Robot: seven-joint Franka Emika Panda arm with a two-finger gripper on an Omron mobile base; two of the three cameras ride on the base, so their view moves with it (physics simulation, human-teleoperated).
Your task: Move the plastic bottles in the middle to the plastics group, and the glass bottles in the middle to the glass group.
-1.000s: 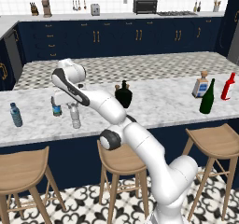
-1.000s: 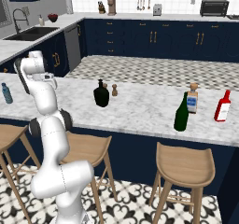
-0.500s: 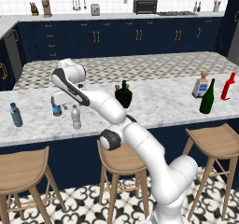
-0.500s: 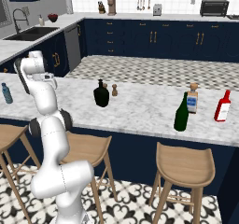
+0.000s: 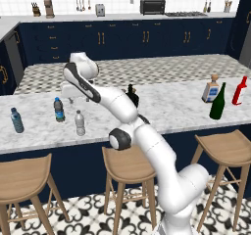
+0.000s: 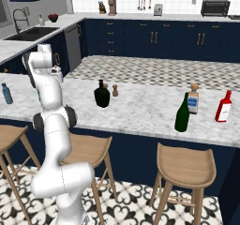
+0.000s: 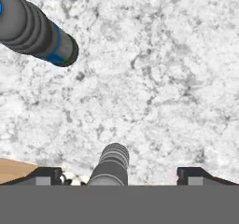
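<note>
The clear-greyish water bottle [image 5: 80, 123] stands upright on the white marble worktop [image 5: 162, 109], near its front edge and just beside the blue-capped blue-labelled bottle [image 5: 59, 109]. In the hand view it [image 7: 110, 166] lies between the two tips of the gripper [image 7: 120, 175], which are wide apart and hold nothing. The black round bottle [image 6: 101, 95] stands in the middle, the green wine bottle [image 6: 182, 113] near the red bottle [image 6: 224, 107].

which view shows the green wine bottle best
The right base view: the green wine bottle stands large and unblocked beside the clear labelled bottle. The left base view shows it smaller, far off on the right of the counter.
</note>
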